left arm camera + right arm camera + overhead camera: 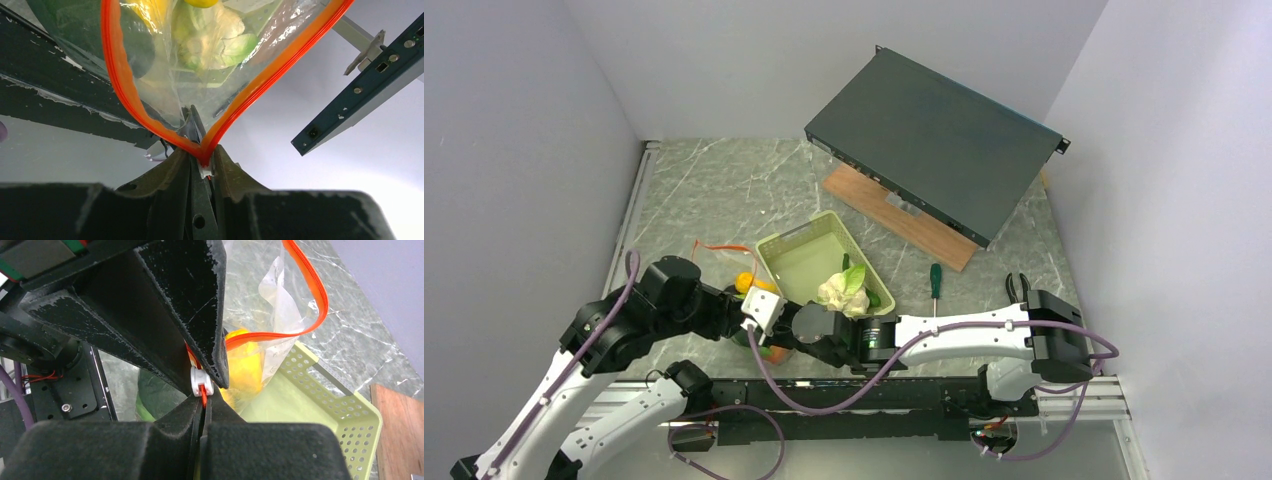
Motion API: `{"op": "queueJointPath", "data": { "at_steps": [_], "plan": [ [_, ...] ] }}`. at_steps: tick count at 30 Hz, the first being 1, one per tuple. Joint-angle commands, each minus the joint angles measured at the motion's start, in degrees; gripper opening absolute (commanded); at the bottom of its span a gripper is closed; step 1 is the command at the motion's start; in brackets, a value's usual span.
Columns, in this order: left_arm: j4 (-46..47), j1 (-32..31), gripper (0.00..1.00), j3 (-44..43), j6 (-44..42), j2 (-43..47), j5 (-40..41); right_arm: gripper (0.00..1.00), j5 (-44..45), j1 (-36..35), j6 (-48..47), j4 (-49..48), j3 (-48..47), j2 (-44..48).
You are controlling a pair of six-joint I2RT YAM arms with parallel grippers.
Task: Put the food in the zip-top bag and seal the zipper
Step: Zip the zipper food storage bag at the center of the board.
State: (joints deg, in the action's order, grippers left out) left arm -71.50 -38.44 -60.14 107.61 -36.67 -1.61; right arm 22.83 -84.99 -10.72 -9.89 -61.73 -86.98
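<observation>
The clear zip-top bag (165,60) hangs between both grippers, its mouth gaping. Its red-orange zipper (260,80) runs in a V down to a white slider (205,170). My left gripper (202,150) is part open around that slider, and in the top view the left gripper (759,312) meets the right one (799,325) near the table's front edge. My right gripper (202,400) is shut on the zipper's end tab (203,399) just below the slider (200,381). Yellow food (245,365) and a dark green piece (135,42) lie in the bag. A cauliflower (844,285) sits in the basket.
The pale green slatted basket (799,240) stands right behind the grippers, with a green piece (874,297) beside the cauliflower. A dark flat case (934,140) leans on a wooden board (894,215) at the back right. A green screwdriver (935,282) and pliers (1016,287) lie at the right.
</observation>
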Motion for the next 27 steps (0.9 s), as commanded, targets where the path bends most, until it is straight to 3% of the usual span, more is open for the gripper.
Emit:
{"op": "queueJointPath", "data": {
  "at_steps": [1,5,13,19,27],
  "plan": [
    [0.0,0.0,0.26,-2.7,-0.7,-1.2,0.7,0.00,1.3,-1.2,-1.7,-1.7,-2.1,-0.5],
    [-1.2,0.0,0.27,-4.0,-1.9,-1.7,1.0,0.00,1.8,-1.2,-1.8,-1.6,-2.0,-0.6],
    [-3.6,0.0,0.38,-7.0,-4.5,-3.0,1.4,0.00,1.9,-1.1,-1.8,-1.6,-2.2,-1.2],
    [-4.4,0.0,0.29,-8.0,-5.3,-3.7,1.3,0.00,1.8,-1.2,-1.7,-1.4,-2.6,-1.3],
    [-5.0,0.0,0.42,-6.2,-5.0,-2.9,0.8,0.00,1.6,-1.2,-1.2,-1.3,-2.7,-1.2]
  ]
}}
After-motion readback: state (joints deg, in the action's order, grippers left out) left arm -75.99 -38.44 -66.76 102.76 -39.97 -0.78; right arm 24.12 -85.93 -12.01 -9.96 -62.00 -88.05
